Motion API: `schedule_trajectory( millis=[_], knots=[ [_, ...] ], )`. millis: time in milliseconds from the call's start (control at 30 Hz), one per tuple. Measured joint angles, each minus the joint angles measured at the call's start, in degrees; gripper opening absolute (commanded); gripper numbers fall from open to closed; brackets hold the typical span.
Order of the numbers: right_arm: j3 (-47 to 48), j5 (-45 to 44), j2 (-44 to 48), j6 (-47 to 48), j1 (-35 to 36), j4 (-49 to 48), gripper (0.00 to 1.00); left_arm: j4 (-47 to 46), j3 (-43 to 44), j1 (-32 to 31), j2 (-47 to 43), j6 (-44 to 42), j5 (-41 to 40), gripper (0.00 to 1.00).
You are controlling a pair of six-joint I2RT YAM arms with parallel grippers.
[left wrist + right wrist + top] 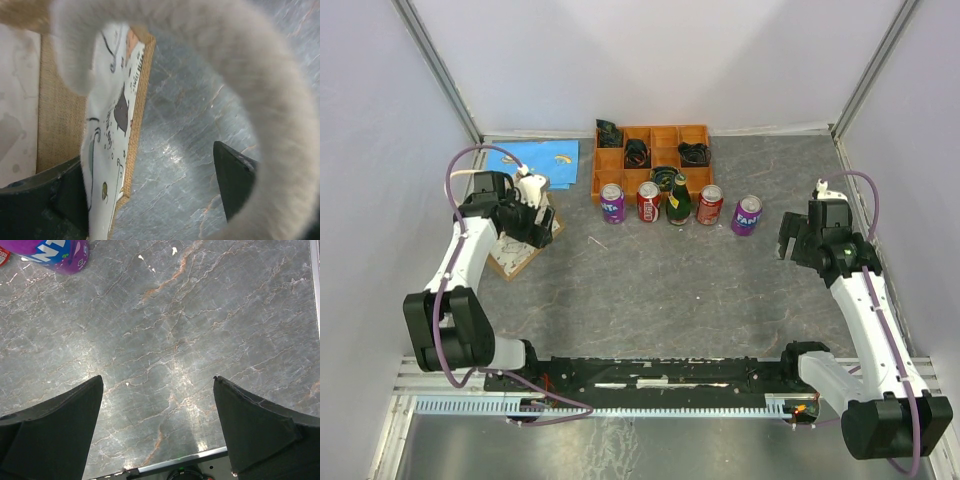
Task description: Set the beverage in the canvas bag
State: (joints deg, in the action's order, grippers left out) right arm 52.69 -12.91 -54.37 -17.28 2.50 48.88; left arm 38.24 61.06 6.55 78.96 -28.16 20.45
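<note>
The canvas bag [517, 256], tan with a white printed side, sits at the table's left. Its cream handles [531, 183] stick up beside my left gripper [537, 218]. In the left wrist view the left gripper [150, 155] is open. The bag's printed panel [112, 115] stands by its left finger and a blurred cream handle [270, 100] loops over its right finger. The beverages stand in a row: purple can [612, 203], red can [648, 201], green bottle [679, 200], red can [709, 205], purple can [747, 215]. My right gripper [796, 240] is open and empty over bare table [157, 380], right of the purple can [55, 252].
An orange compartment tray [665, 133] holding dark items stands behind the row of drinks. A blue sheet [545, 160] lies at the back left. White walls close in the table on three sides. The table's metal edge [175, 465] shows below the right gripper.
</note>
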Motion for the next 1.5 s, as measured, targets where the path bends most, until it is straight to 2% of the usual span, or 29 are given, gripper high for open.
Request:
schedule_trajectory(
  millis=[67, 133, 300, 333, 600, 833, 1100, 1300, 1467, 1500],
  knots=[
    [0.0, 0.0, 0.1, 0.0, 0.0, 0.2, 0.99, -0.4, -1.5, 0.0, 0.9, -1.6, -0.5, 0.78],
    [0.0, 0.0, 0.3, -0.3, 0.0, 0.4, 0.99, -1.0, -2.5, 0.0, 1.1, -3.1, -0.8, 0.66],
    [0.0, 0.0, 0.9, -0.9, 0.0, 1.2, 0.99, -1.7, -2.8, -0.3, 1.2, -6.9, -0.9, 0.10],
    [0.0, 0.0, 0.9, -0.9, 0.0, 1.4, 0.99, -1.5, -2.8, -0.3, 1.3, -7.8, -0.7, 0.04],
    [2.9, 0.6, 1.3, -1.1, 0.0, 3.4, 0.97, 7.8, 2.3, -2.0, 1.2, -18.7, 4.7, 0.03],
    [8.5, 1.9, 4.0, -1.1, 0.0, 3.8, 0.96, 17.4, 3.9, -9.0, -5.4, -31.3, 7.3, 0.03],
    [8.9, 2.0, 4.9, -1.1, 0.0, 5.4, 0.97, 20.6, -2.6, -18.8, -13.4, -37.9, 8.2, 0.03],
    [8.9, 2.4, 5.5, -1.1, 0.0, 6.1, 0.97, 21.6, -7.4, -27.4, -24.0, -43.4, 10.9, 0.03],
    [8.9, 2.6, 5.6, -1.1, 0.0, 6.3, 0.97, 24.0, -8.9, -30.0, -28.9, -50.7, 15.9, 0.03],
    [8.9, 2.6, 5.6, -1.1, 0.0, 6.4, 0.97, 24.9, -8.9, -30.4, -28.8, -52.1, 16.6, 0.06]
  ],
)
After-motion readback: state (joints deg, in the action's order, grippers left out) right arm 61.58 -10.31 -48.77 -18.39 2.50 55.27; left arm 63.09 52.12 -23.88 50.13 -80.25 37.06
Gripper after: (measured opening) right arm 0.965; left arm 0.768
